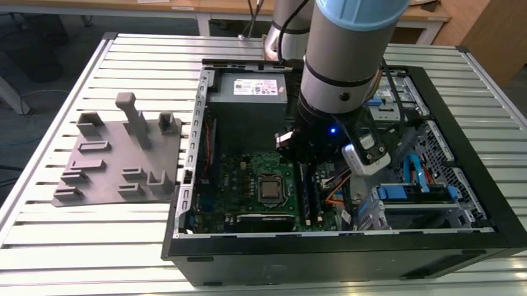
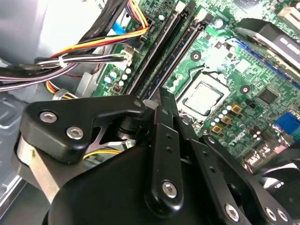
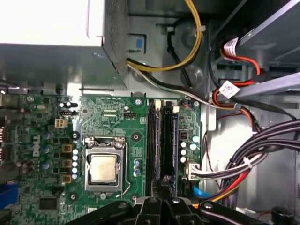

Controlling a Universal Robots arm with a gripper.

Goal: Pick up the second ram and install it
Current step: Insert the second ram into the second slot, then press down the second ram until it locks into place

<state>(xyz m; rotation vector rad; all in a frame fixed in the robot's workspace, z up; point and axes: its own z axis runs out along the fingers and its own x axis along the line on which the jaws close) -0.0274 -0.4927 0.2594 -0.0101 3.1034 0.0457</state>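
Observation:
My gripper [image 3: 165, 182] hangs inside the open computer case [image 1: 189, 185], low over the two long black memory slots [image 3: 153, 140] on the green motherboard [image 3: 117, 117]. Its fingers [image 2: 162, 101] stand together, in line with the slot that lies farther from the processor socket [image 3: 104, 168]. A dark narrow strip [image 3: 167, 140] runs along that slot straight out from the fingertips. Whether it is the second ram or the bare slot I cannot tell, but nothing sits between the fingers. In the exterior view the arm [image 1: 342, 74] covers the fingertips.
A grey moulded tray [image 1: 115, 154] with upright posts lies on the slatted table at the exterior view's left. The power supply [image 1: 247, 92] fills the case's far left corner. Cable bundles [image 3: 243, 164] and a drive cage [image 1: 411, 188] crowd the side beyond the slots.

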